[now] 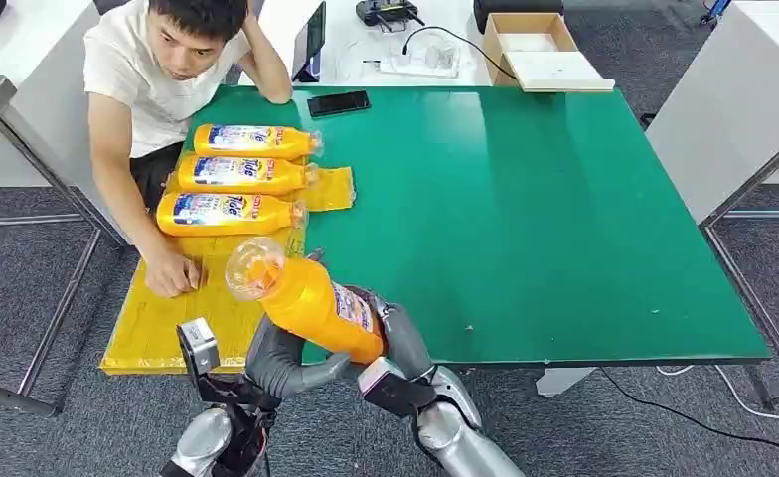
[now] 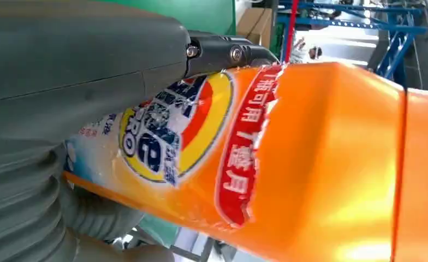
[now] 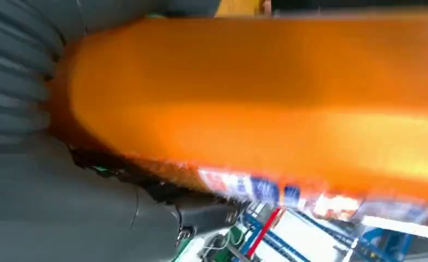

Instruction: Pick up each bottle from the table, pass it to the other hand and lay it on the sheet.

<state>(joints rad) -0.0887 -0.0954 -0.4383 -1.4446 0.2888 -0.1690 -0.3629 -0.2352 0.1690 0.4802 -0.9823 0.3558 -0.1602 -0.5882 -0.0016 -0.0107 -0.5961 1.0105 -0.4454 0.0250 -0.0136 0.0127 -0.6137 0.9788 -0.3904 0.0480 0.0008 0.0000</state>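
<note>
Head view: green bench [image 1: 525, 219]. Yellow sheet [image 1: 157, 318] lies at its left edge. Three bottles on the sheet, flat, side by side, caps to the right: far bottle [image 1: 254, 140], middle bottle [image 1: 243, 174], near bottle [image 1: 229, 213]. A fourth, the held bottle [image 1: 311, 303], sits above the bench's near edge, tilted, clear cap up and to the left. Left hand [image 1: 286, 363] is open beside its lower body on the left; right hand [image 1: 395, 343] grips it from the right. A person sits at the left, one hand [image 1: 172, 273] resting on the sheet. Phone [image 1: 338, 103] at the far edge; box [image 1: 535, 45] beyond.

Left wrist view: left hand's fingers [image 2: 228, 53] lie across the held bottle's label, thumb below.

Right wrist view: blurred; right hand's fingers [image 3: 201, 213] close around the held bottle's orange body.
</note>
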